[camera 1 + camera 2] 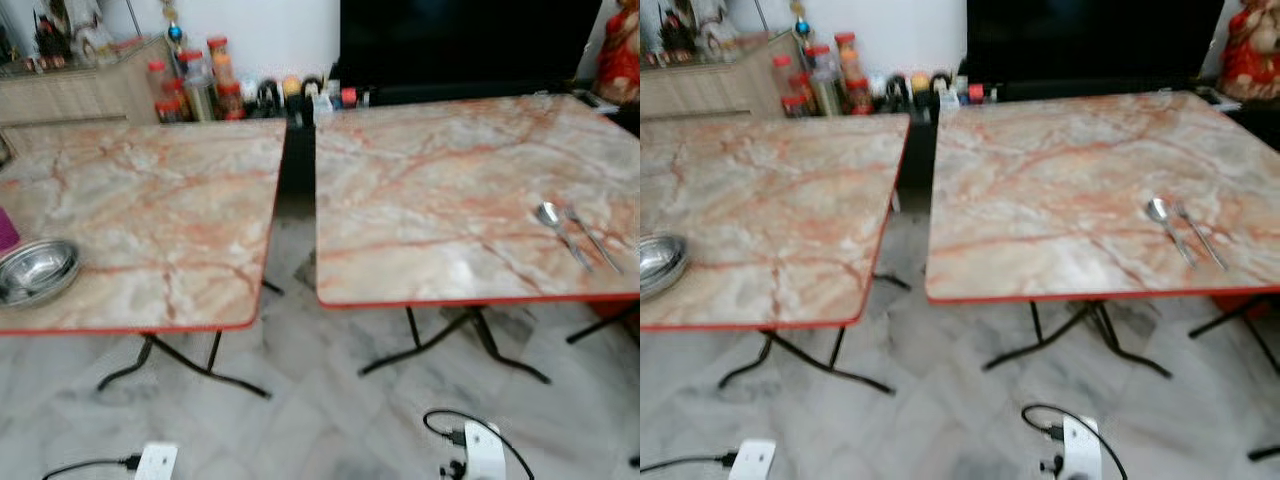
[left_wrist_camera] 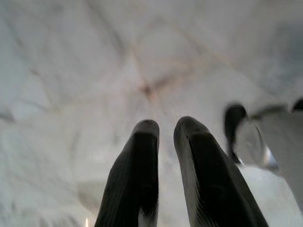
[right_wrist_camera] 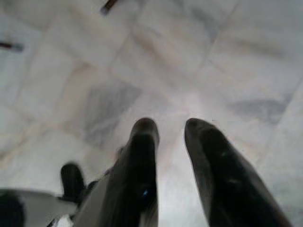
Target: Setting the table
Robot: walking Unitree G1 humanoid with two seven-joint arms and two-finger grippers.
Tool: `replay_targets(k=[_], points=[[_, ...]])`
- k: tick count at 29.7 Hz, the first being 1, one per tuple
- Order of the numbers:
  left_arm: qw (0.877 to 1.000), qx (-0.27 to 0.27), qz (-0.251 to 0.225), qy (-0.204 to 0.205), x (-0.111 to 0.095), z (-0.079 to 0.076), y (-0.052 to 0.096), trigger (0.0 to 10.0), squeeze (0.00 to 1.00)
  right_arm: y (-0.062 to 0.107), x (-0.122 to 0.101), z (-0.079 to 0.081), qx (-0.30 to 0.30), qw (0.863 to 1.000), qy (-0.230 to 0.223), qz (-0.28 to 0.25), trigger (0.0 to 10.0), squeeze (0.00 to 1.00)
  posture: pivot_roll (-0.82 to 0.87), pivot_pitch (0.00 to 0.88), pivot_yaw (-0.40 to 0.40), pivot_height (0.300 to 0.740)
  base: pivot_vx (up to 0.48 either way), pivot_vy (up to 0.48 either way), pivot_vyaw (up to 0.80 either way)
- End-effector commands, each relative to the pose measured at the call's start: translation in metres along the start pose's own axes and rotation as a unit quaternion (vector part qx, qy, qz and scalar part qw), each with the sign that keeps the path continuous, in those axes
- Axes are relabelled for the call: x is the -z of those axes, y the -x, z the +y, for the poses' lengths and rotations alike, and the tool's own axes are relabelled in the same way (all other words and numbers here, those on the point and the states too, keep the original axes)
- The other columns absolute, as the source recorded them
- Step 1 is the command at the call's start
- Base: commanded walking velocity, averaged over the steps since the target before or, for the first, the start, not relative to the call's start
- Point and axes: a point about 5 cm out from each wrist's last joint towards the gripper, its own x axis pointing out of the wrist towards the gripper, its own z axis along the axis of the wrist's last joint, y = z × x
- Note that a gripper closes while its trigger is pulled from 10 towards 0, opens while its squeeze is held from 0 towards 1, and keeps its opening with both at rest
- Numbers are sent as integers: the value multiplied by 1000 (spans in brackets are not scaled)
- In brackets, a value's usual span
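Fingers of my left end effector [image 2: 163,130] stand slightly apart with nothing between them, hanging over the pale marble floor [image 2: 71,71]. My right end effector [image 3: 171,130] hangs likewise, its two black fingers parted and empty above the same tiles. Farther out, two marble-patterned desks with red edges stand side by side with a gap between them. On the right desk [image 1: 440,180], near its right edge and toward the near side, a spoon [image 1: 560,232] and a fork [image 1: 594,240] lie just beside each other. On the left desk [image 1: 160,210], at its near left edge, sits a steel bowl [image 1: 36,270]. Jars and bottles [image 1: 200,85] crowd a low cabinet by the far wall, blurred.
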Motion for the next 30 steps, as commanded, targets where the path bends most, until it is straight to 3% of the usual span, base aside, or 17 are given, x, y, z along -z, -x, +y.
replay_targets(k=[1, 9, 30], points=[[1000, 0, -3, -9, -3, -3, -1, 10000, 0, 0, -3, -2, 3, 1000, -2, -4, 10000, 0, 32, 0, 56, 740, 0, -458, 0], [1000, -1, -4, -11, -2, -1, 0, 10000, 0, 0, -2, -3, 3, 1000, -2, -3, 10000, 0, 32, 0, 54, 740, 0, -416, 0], [1000, 7, -11, 10, -10, -1, -1, 10000, 0, 0, -3, -4, 0, 1000, 5, 1, 10000, 0, 31, 0, 44, 740, 0, 0, 0]])
